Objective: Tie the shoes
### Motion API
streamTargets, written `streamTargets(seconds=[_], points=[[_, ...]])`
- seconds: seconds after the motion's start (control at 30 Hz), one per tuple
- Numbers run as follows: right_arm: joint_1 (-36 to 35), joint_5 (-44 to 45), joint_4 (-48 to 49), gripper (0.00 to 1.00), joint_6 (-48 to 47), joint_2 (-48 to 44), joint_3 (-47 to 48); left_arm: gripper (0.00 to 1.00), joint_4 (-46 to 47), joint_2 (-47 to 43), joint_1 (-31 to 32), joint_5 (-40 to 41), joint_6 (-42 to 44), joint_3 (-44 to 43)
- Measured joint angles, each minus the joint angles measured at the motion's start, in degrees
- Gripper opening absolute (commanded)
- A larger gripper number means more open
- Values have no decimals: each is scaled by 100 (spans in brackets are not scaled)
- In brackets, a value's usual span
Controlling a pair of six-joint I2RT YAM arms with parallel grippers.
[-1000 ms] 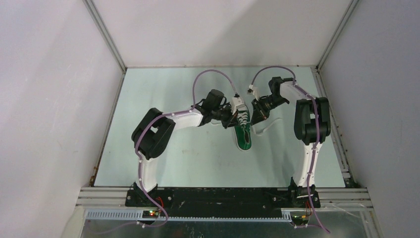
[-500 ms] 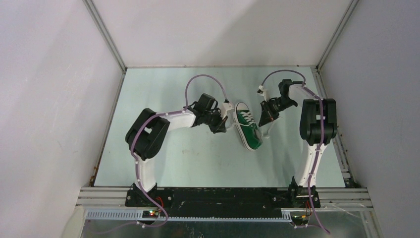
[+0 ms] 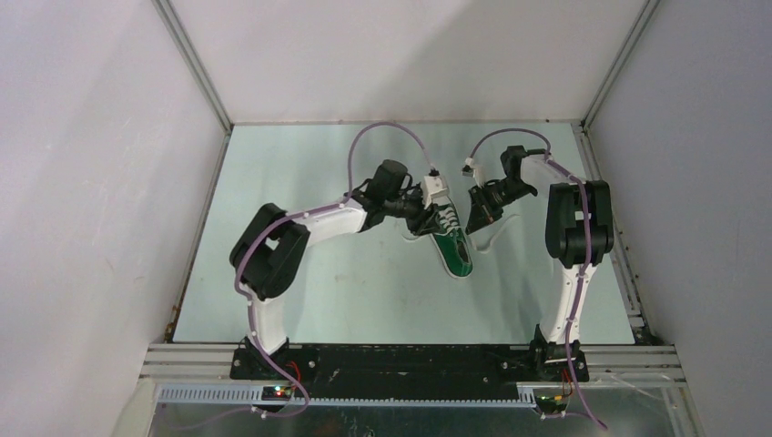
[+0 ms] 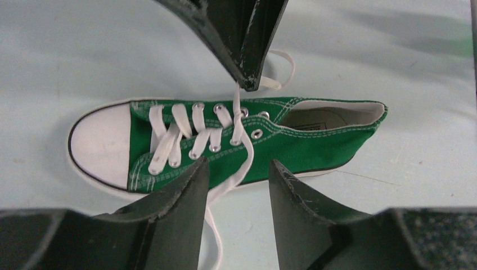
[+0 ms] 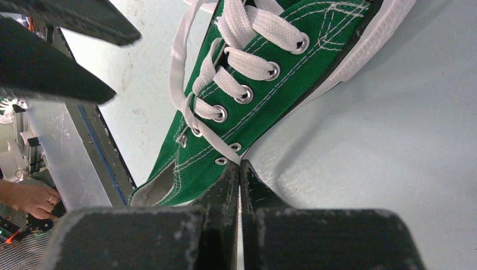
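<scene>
The left arm (image 3: 328, 217) and right arm (image 3: 569, 300) each comprise white link shells joined by bulky black joint housings. A lilac cable (image 3: 390, 124) runs along each arm and arcs free above the wrist. Both bases sit on a black plate (image 3: 410, 360). The left gripper (image 4: 237, 166) and right gripper (image 5: 239, 164) carry black, wedge-shaped fingers (image 4: 174, 202) with pale scuffs along the edges.

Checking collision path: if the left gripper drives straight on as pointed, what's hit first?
Probably the white lace lying between the fingers of the open left gripper, then the side of the green sneaker behind it. Depth is unclear.
</scene>
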State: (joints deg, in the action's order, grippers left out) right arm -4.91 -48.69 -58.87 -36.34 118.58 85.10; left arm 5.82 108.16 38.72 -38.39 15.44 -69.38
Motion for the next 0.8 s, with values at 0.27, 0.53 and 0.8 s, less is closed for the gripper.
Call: streamTargets(seconds=[0.27,0.53,0.8], points=[[-11,-2,22,0,22,0,0,51,-866,702,197,-35,682,-732],[-17,-17,42,0,122,0,0,10,-1574,973,361,199,942,-1196],[-28,74,247,0,551,0,0,0,-2345,1163,275,-433,1108,-1733]])
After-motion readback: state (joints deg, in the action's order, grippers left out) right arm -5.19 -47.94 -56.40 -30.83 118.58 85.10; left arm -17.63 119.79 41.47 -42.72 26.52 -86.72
